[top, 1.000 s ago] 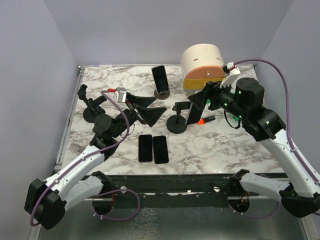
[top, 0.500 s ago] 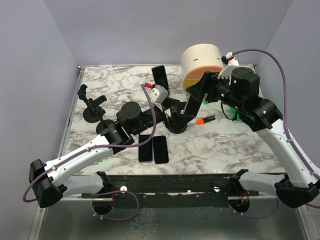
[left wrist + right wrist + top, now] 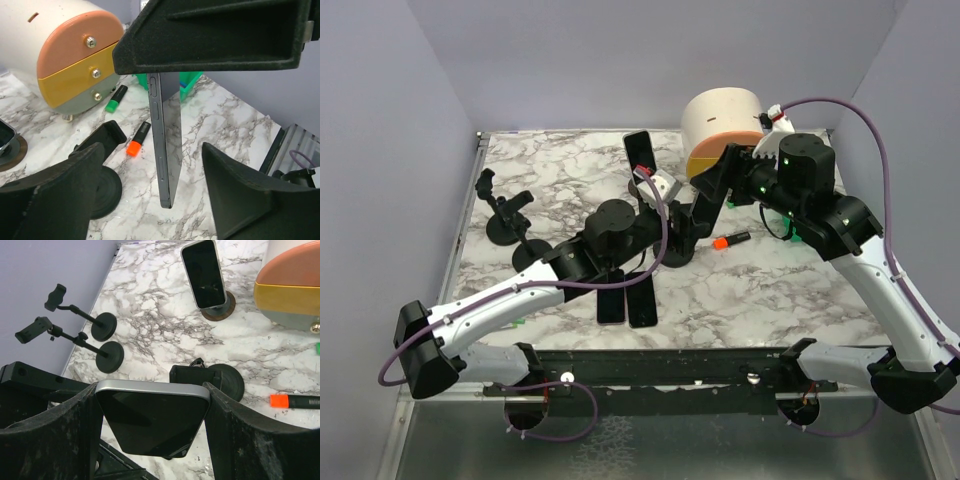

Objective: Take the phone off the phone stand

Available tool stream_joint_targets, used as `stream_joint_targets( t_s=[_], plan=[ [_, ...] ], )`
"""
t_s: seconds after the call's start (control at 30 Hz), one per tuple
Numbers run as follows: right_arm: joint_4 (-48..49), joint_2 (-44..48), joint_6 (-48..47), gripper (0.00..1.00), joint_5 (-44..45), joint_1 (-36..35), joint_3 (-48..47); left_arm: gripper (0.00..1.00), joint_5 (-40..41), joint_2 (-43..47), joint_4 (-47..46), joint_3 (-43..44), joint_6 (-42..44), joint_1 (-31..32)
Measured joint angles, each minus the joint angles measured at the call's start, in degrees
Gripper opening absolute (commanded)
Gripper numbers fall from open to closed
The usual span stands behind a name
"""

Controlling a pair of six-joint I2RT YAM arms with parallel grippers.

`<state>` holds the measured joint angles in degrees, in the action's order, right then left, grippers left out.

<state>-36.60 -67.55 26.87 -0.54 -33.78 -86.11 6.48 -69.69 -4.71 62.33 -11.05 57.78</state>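
Marble table (image 3: 770,290), centre: the right gripper (image 3: 712,195) clamps the phone (image 3: 152,415) by its edges, hanging clear of the stand (image 3: 222,380). The left gripper (image 3: 155,200) gapes wide around its lower end, not touching. It should close squarely on the flat faces before the right lets go.

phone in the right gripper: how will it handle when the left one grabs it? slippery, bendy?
Likely stiff: the phone hangs straight and edge-on from the right gripper, no sag. Probably slippery: glossy face and smooth metal rim. Held only near its upper end, it may pivot if the left gripper touches one side first.
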Motion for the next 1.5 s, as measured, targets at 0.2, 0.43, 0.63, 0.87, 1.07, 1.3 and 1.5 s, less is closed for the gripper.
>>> stream_joint_targets(
  t_s=[0.2, 0.43, 0.63, 0.87, 1.07, 1.3, 1.5],
  plan=[
    [0.04, 0.0, -0.02, 0.0, -1.79, 0.0, 0.0, 0.43, -0.72, -1.27, 0.42, 1.05, -0.07, 0.0],
    [0.07, 0.0, -0.35, 0.0, -3.39, 0.0, 0.02, 0.3, -2.4, -2.19, 0.48, 1.05, -0.61, 0.0],
    [0.13, 0.04, -0.74, 0.05, -3.93, 0.0, 0.02, 0.19, -3.1, -2.34, 0.52, 1.22, -1.18, 0.0],
    [2.1, 1.36, -2.19, 0.56, -5.73, 0.09, 1.66, 0.0, -3.78, -2.32, 0.57, 1.22, -2.82, -0.11],
    [2.27, 2.54, -2.69, 1.0, -6.47, 0.15, 2.08, 0.0, -3.89, -2.21, 0.13, 1.22, -2.84, 0.15],
    [2.34, 2.97, -2.93, 1.0, -7.96, 0.13, 2.08, 0.0, -3.45, -1.51, 0.85, 0.59, -2.84, 0.17],
    [3.06, 6.67, -4.17, 1.0, -8.33, 0.13, 3.13, 0.0, -1.31, 2.45, 1.25, -3.13, -3.34, 0.2]
  ],
)
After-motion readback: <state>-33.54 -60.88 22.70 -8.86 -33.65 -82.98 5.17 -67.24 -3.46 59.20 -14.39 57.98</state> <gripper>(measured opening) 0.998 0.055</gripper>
